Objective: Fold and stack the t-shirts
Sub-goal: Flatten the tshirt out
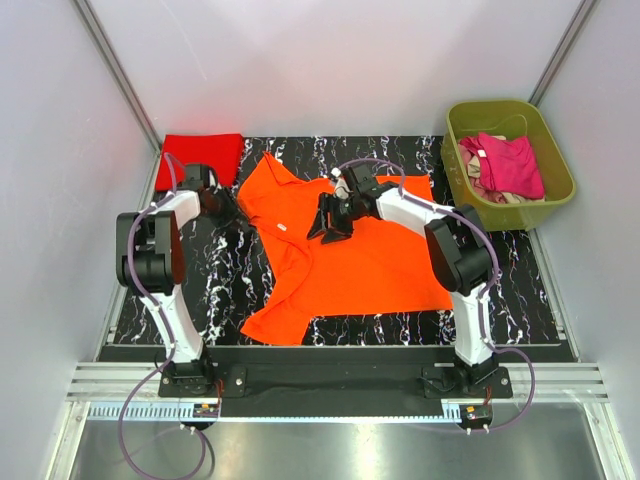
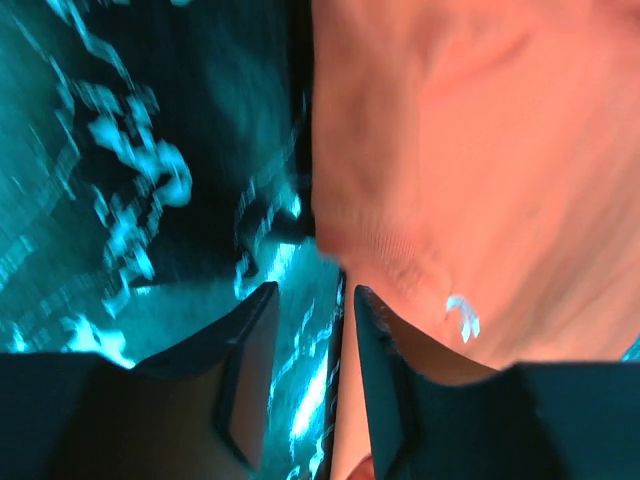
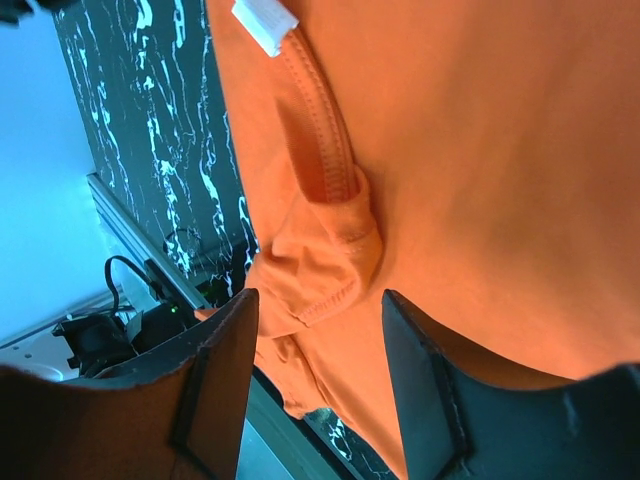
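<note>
Overhead only, red t-shirt [image 1: 200, 157] far-left

I saw a bright orange t-shirt [image 1: 350, 265] with a white neck label [image 3: 265, 25] left of the olive-green tub [image 1: 515, 213]. The table [image 1: 520, 290] beneath was black, veined white like marble. Far left of the tub lay a red shirt [image 1: 203, 157] — inside the tub, a magenta shirt [image 1: 512, 165] and beige cloth [image 1: 497, 196].
</note>
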You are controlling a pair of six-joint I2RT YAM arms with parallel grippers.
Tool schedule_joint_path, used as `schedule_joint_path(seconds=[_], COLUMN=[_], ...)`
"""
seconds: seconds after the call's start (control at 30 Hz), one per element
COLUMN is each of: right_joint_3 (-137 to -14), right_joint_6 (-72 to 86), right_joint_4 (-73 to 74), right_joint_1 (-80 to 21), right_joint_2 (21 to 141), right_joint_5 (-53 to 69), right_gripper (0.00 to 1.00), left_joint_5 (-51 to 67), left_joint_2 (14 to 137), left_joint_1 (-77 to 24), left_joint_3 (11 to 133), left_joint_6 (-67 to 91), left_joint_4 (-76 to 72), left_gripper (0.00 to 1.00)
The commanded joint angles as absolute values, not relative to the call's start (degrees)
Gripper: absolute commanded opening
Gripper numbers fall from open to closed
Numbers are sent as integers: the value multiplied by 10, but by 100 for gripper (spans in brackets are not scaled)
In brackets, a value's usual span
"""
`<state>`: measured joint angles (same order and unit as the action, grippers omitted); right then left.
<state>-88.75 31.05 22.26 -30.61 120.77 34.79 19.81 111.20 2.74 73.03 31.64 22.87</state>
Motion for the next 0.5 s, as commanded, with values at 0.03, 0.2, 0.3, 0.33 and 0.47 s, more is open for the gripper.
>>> schedule_joint_path(seconds=[0.03,0.2,0.3,0.33,0.47], right_joint_3=[-918,-932,-945,-947,-960], right_joint_6=[308,314,313,311,304], right_joint_4=[217,217,218,219,221], right_joint_1=[-323,-327,-331,-334,-343], right_joint_2=[1215,1228,1233,1237,1245], right_joint_5=[349,345,342,340,330], right_gripper=[59,58,59,59,61], left_joint_5=[226,250,261,268,265], left_joint_2=[1127,1155,1170,1176,1182], left_joint_1=[40,43,43,43,44], left_joint_3=[751,759,760,764,767], left_joint_6=[342,362,371,372,373], left_joint_4=[150,137,131,131,132], left_gripper=[40,43,45,45,44])
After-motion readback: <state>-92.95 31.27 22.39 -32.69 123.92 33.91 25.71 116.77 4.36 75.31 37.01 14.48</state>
